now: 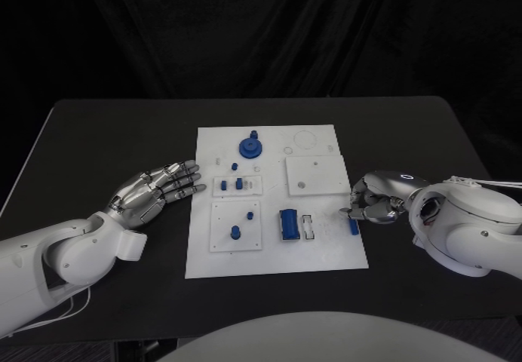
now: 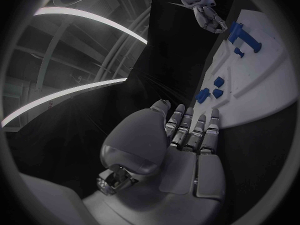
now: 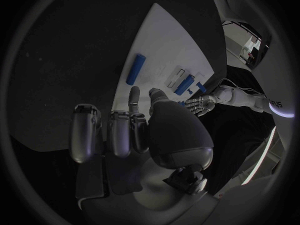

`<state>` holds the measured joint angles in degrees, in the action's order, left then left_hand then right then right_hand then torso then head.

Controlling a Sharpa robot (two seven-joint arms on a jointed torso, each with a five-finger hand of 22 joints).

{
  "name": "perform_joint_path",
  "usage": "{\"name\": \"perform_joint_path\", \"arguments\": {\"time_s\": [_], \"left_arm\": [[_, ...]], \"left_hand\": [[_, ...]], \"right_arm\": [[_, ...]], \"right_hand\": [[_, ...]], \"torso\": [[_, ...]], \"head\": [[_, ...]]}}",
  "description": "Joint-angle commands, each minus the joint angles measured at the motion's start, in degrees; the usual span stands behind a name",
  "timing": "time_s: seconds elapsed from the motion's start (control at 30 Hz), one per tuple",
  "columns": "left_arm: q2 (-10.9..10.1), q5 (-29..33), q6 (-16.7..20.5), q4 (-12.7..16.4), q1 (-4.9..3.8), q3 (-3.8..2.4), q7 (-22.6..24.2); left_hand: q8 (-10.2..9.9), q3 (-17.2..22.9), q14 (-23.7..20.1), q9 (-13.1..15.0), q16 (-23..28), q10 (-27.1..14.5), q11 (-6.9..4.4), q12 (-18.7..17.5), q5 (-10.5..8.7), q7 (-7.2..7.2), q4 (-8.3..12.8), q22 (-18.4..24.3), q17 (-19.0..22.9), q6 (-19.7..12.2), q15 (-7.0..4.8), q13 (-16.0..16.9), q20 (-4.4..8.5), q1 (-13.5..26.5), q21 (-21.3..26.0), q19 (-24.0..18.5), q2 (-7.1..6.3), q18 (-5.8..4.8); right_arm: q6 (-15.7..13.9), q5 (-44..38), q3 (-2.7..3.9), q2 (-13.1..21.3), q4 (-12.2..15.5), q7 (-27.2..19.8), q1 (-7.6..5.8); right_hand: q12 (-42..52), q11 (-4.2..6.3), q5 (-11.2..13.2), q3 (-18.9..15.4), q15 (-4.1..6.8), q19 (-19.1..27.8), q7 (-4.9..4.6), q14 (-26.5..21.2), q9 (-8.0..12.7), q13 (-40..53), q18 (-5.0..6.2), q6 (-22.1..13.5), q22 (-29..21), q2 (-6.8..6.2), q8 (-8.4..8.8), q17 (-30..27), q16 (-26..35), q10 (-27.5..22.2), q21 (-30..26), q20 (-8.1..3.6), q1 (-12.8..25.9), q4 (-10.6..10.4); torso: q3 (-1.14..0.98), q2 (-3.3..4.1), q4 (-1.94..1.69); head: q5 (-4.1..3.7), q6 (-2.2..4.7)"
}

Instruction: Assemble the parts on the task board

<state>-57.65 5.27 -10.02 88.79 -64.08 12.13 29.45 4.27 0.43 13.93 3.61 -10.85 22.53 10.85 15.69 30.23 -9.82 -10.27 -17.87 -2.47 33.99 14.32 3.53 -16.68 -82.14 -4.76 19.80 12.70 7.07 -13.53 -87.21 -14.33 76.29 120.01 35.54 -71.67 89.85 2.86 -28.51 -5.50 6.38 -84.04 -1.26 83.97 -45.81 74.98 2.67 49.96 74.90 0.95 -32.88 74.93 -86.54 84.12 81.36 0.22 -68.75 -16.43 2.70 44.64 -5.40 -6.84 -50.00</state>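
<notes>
The white task board lies mid-table. It carries a blue gear, two small blue pieces, two blue pegs and a blue block. A blue bar lies at the board's right edge. My right hand hovers just beside that bar with its fingers loosely bent and nothing in them. In the right wrist view a fingertip sits close to the end of the bar. My left hand hovers open at the board's left edge, fingers stretched toward the board.
A raised white square plate sits on the board's right half, with a white slot piece beside the blue block. Black table surrounds the board on all sides.
</notes>
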Motion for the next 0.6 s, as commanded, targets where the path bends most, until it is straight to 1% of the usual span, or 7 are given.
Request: {"name": "perform_joint_path", "arguments": {"time_s": [0.03,0.23,0.33,0.4,0.53,0.57,0.6], "left_arm": [[0.1,0.2,-0.2,0.1,0.06,-0.05,0.4],[0.2,0.2,-0.2,0.1,0.06,-0.05,0.2],[0.2,0.2,-0.3,0.1,0.06,-0.05,0.1],[0.2,0.2,-0.3,0.1,0.06,-0.05,0.1],[0.2,0.2,-0.3,0.1,0.06,-0.05,0.0],[0.2,0.2,-0.3,0.0,0.06,-0.05,-0.1],[0.2,0.2,-0.3,0.0,0.06,-0.05,-0.1]], "left_hand": [[0.3,0.4,0.0,0.1,-0.3,0.4,-0.17,0.1,0.39,-1.51,0.0,0.1,-0.1,0.5,-0.22,0.0,0.04,0.3,0.2,0.4,-0.04,-0.85],[0.3,0.4,0.0,0.1,-0.3,0.4,-0.17,0.1,0.39,-1.51,0.0,0.1,-0.1,0.5,-0.22,0.0,0.04,0.3,0.2,0.4,-0.04,-0.85],[0.3,0.4,0.0,0.1,-0.3,0.4,-0.17,0.1,0.39,-1.51,0.0,0.1,-0.1,0.5,-0.22,0.0,0.04,0.3,0.2,0.4,-0.04,-0.85],[0.3,0.4,0.0,0.1,-0.3,0.4,-0.17,0.1,0.39,-1.51,0.0,0.1,-0.1,0.5,-0.22,0.0,0.04,0.3,0.2,0.4,-0.04,-0.85],[0.3,0.6,0.0,0.1,-0.3,0.6,-0.06,0.3,0.44,-1.55,0.0,0.1,-0.1,0.6,-0.33,0.1,0.05,0.4,0.2,0.4,-0.06,-0.78],[0.3,0.6,0.0,0.1,-0.3,0.6,-0.06,0.3,0.44,-1.55,0.0,0.1,-0.1,0.6,-0.33,0.1,0.05,0.4,0.2,0.4,-0.06,-0.78],[0.3,0.6,0.0,0.1,-0.3,0.6,-0.06,0.3,0.44,-1.55,0.0,0.1,-0.1,0.6,-0.33,0.1,0.05,0.4,0.2,0.4,-0.06,-0.78]], "right_arm": [[2.8,-2.2,0.0,0.1,0.2,3.1,-0.02],[4.0,-2.4,-0.01,0.0,0.2,3.6,0.01],[4.2,-2.6,-0.01,-0.1,0.2,3.7,0.06],[4.2,-3.2,-0.01,0.0,0.2,3.8,0.1],[4.2,-4.8,-0.01,0.0,0.2,4.0,0.15],[4.3,-5.0,-0.01,0.0,0.3,4.1,0.15],[4.4,-5.3,-0.01,0.0,0.3,4.1,0.16]], "right_hand": [[0.2,-0.42,1.5,-0.2,-0.55,-2.6,-0.34,4.8,0.1,15.0,-0.52,0.2,12.3,0.25,0.29,9.0,0.0,5.9,-0.1,0.33,1.1,-0.2],[0.2,-0.54,3.1,-0.3,-0.63,-2.6,-0.43,4.8,0.1,15.0,-0.5,0.2,12.2,0.33,0.32,8.9,0.1,5.9,-0.1,0.39,1.9,-0.2],[0.2,-0.74,5.0,-0.5,-0.79,-2.4,-0.67,4.7,0.6,15.0,-0.4,-0.1,12.1,0.54,0.98,8.6,0.2,5.9,-0.6,0.51,2.8,-0.2],[0.2,-0.93,7.2,-0.8,-0.96,-2.4,-0.88,4.7,1.3,15.0,-0.39,0.0,12.1,0.64,1.82,8.6,0.2,5.9,-0.6,0.67,3.9,-0.2],[0.2,-1.05,11.6,-1.7,-1.09,-2.4,-0.98,4.7,2.1,15.0,-0.38,0.7,12.1,0.42,2.52,8.4,0.4,5.9,-0.7,0.83,5.8,-0.2],[0.2,-1.06,12.6,-1.8,-1.1,-2.4,-0.98,4.7,2.2,15.0,-0.38,0.8,12.0,0.38,2.63,8.3,0.4,5.9,-0.7,0.85,6.1,-0.2],[0.2,-1.07,12.8,-1.8,-1.1,-2.4,-0.98,4.7,2.2,15.0,-0.38,0.8,12.1,0.39,2.65,8.3,0.4,5.9,-0.6,0.86,6.2,-0.2]], "torso": [[0.03,0.0,0.03],[0.06,-0.03,0.1],[0.04,-0.03,0.15],[0.03,-0.06,0.15],[0.02,-0.09,0.08],[0.02,-0.08,0.06],[0.01,-0.06,0.06]], "head": [[-0.06,0.0],[0.01,0.0],[0.06,0.0],[0.12,0.0],[0.07,0.0],[0.03,0.0],[0.02,0.0]]}}
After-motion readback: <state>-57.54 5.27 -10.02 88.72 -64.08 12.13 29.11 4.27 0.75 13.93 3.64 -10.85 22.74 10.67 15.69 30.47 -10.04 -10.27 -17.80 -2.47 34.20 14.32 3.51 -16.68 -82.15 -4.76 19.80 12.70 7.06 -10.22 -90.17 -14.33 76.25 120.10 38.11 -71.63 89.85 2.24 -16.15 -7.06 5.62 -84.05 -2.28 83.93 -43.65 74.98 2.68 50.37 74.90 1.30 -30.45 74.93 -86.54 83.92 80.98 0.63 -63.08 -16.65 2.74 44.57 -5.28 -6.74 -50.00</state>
